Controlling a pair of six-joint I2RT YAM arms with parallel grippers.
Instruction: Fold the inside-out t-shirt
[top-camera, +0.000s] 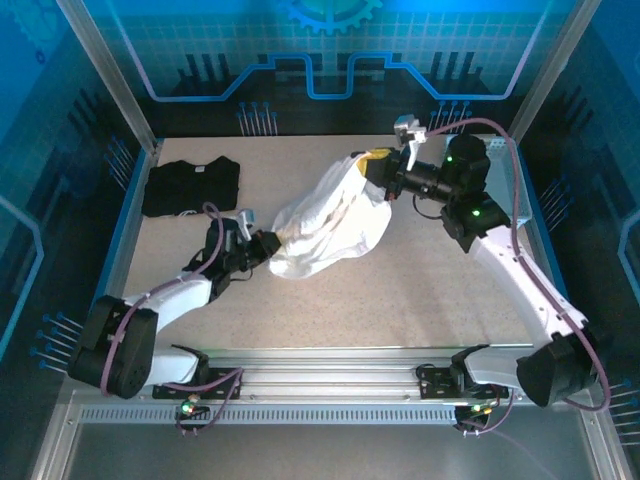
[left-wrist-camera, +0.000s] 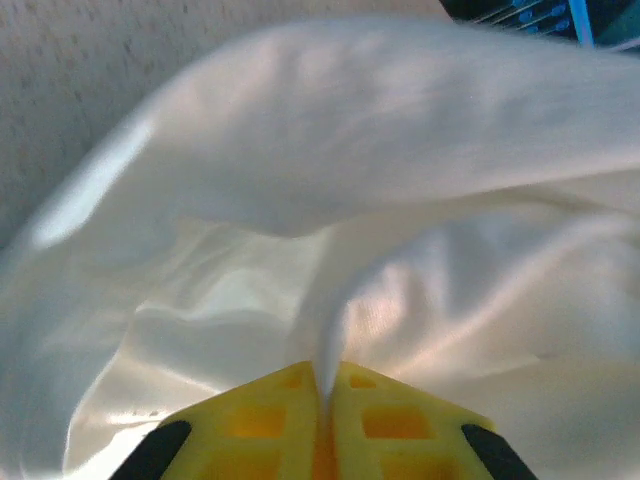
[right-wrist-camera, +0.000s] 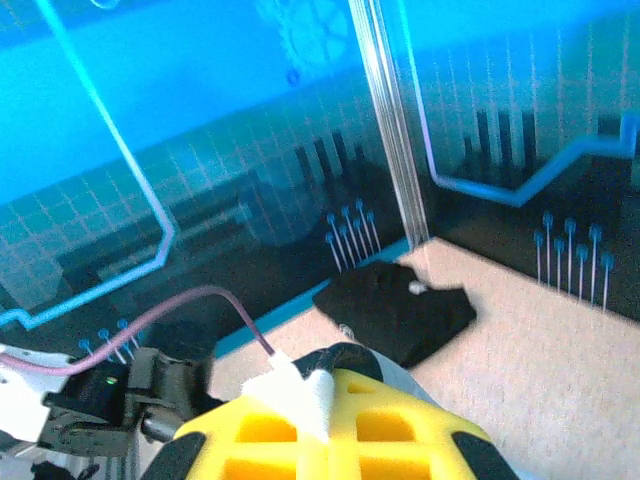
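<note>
The inside-out t-shirt (top-camera: 330, 225), white and thin, hangs crumpled between my two grippers over the middle of the table, its lower part resting on the surface. My left gripper (top-camera: 268, 241) is shut on the shirt's near-left edge. In the left wrist view its yellow fingers (left-wrist-camera: 260, 420) pinch a ridge of the white cloth (left-wrist-camera: 400, 150). My right gripper (top-camera: 375, 163) holds the far-right edge raised. In the right wrist view a tuft of the white fabric (right-wrist-camera: 300, 392) sticks out between its shut yellow fingers (right-wrist-camera: 400, 420).
A black folded t-shirt (top-camera: 190, 185) lies at the table's far left corner, also seen as the black folded t-shirt (right-wrist-camera: 395, 310) from the right wrist. Metal frame posts (top-camera: 110, 70) and blue walls ring the table. The rail (top-camera: 330, 365) runs along the near edge.
</note>
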